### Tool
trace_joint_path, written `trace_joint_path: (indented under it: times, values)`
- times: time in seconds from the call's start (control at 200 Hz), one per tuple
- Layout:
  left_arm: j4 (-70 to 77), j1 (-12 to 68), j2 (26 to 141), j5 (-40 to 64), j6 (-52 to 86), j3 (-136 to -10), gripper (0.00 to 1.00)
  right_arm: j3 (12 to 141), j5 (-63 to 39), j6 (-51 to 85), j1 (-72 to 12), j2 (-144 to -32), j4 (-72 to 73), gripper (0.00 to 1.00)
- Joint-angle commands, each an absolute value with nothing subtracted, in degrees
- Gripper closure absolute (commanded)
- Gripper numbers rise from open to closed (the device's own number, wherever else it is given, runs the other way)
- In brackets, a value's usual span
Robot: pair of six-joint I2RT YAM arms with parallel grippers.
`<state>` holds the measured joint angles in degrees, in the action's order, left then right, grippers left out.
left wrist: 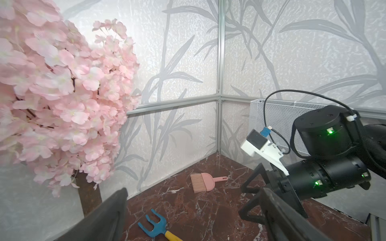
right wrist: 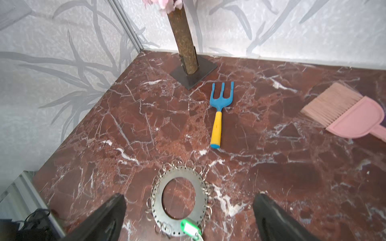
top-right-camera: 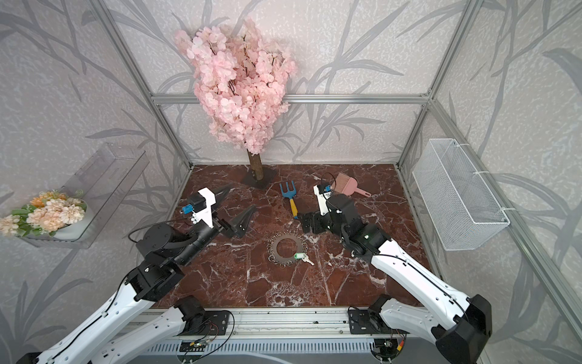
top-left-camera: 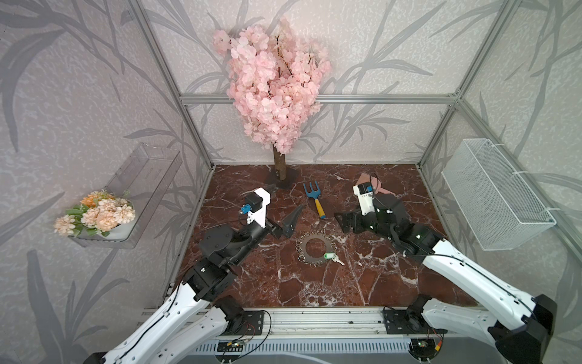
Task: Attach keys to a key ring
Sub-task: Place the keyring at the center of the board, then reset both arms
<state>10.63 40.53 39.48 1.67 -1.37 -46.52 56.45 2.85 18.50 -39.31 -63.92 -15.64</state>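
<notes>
Near the front of the tabletop [top-left-camera: 283,283], the key ring [right wrist: 159,200] lies flat. The key [top-left-camera: 334,258] sits at its rim with the green tag overlapping the disc; hooked on or not, can't tell. The right wrist view cuts off the key blade. The right tool [right wrist: 189,196] is spread wide and holds nothing. The left tool [top-right-camera: 241,198] is spread too and empty. Bare marble runs from the ring to the front rail. Farther back are the toy fork [top-left-camera: 315,198], the pink brush [top-left-camera: 362,177], mostly hidden behind the right arm in a top view, and the tree [top-left-camera: 279,162] by the back wall.
</notes>
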Motion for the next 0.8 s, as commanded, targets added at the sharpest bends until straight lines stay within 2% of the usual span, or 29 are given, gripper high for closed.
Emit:
trace_joint_path:
  times: [0.0, 0.07, 0.15, 0.275, 0.36, 0.415, 0.59, 0.795]
  values:
    - [19.23, 39.97, 45.68, -8.06, -1.95, -46.72, 0.0, 55.47, 7.83, 13.86, -38.3, -67.59, -3.0, 0.01]
    - [26.7, 38.13, 50.49, -13.4, -2.85, -44.3, 0.0, 56.11, 6.29, 14.33, -33.52, -72.03, 1.44, 0.01]
    - [30.32, 29.98, 56.84, -11.49, 4.13, -43.55, 0.0, 56.42, 2.82, 19.73, -25.52, -77.0, 5.41, 0.01]
    - [34.51, 18.93, 64.64, -15.91, 13.65, -40.7, 0.0, 51.36, 10.95, 14.51, -20.41, -81.39, 16.12, 0.01]
    - [34.26, 14.52, 67.3, -19.6, 12.96, -37.66, 0.0, 49.16, 16.29, 11.95, -16.29, -82.08, 14.36, 0.01]
    - [33.62, 12.22, 67.94, -22.31, 12.25, -34.89, 0.0, 45.39, 20.34, 11.52, -13.77, -80.85, 15.74, 0.01]
    - [38.48, 6.11, 66.13, -30.11, 12.68, -22.76, 0.0, 33.34, 24.17, 10.89, -6.99, -76.26, 20.05, 0.01]
    - [44.62, 2.77, 71.73, -30.07, 9.38, -19.16, 0.0, 24.31, 25.27, 6.79, -5.19, -80.28, 37.12, 0.01]
